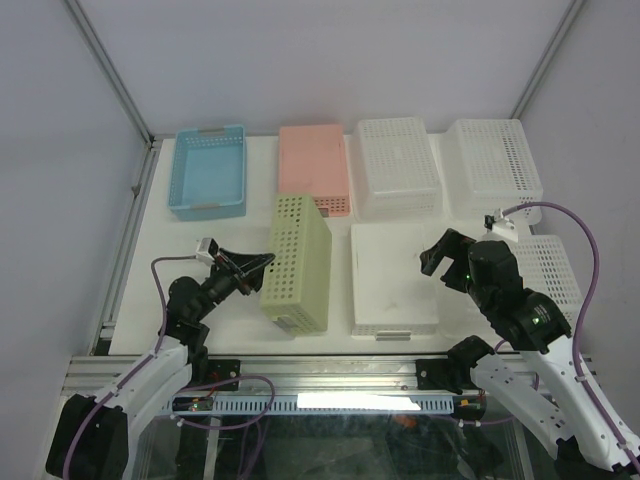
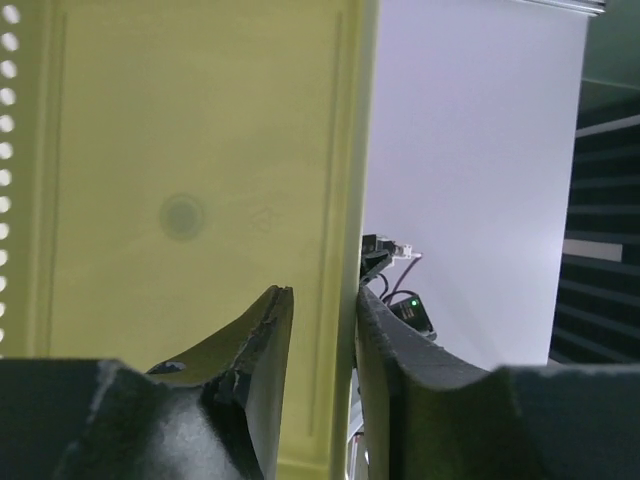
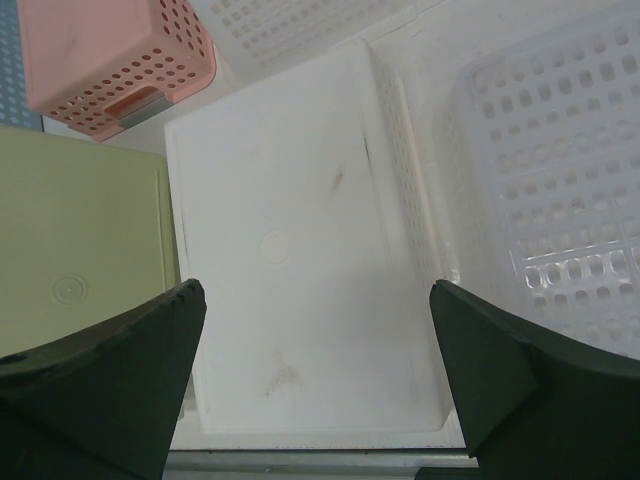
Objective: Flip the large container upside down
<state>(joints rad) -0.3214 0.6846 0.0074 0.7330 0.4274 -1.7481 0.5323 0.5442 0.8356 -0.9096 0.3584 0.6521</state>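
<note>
My left arm reaches from the near left corner, forearm angled right, so that my left claw [image 1: 255, 266] meets the left edge of the green container [image 1: 296, 264]. My right arm is folded up at the near right, wrist tipped down, with my right claw [image 1: 443, 256] hanging above the surface [image 1: 258, 210].

The green container stands on one long wall in the near middle, leaning, with a perforated wall on top. Its open side faces left toward my left arm, and its flat bottom faces right. Just right of it lies a white container [image 1: 394, 275], bottom up. Along the far edge sit a blue basket [image 1: 208, 172], a pink container [image 1: 314, 168] and two white baskets [image 1: 398, 165]. Another white basket [image 1: 555, 270] at the right is partly hidden by my right arm.

My left claw [image 2: 320, 295] straddles the green container's [image 2: 180, 150] rim, one finger inside and one outside. The gap is narrow, but it is opening. My right claw [image 3: 315, 290] is spread wide over the white container [image 3: 290, 180], grasping nothing.
</note>
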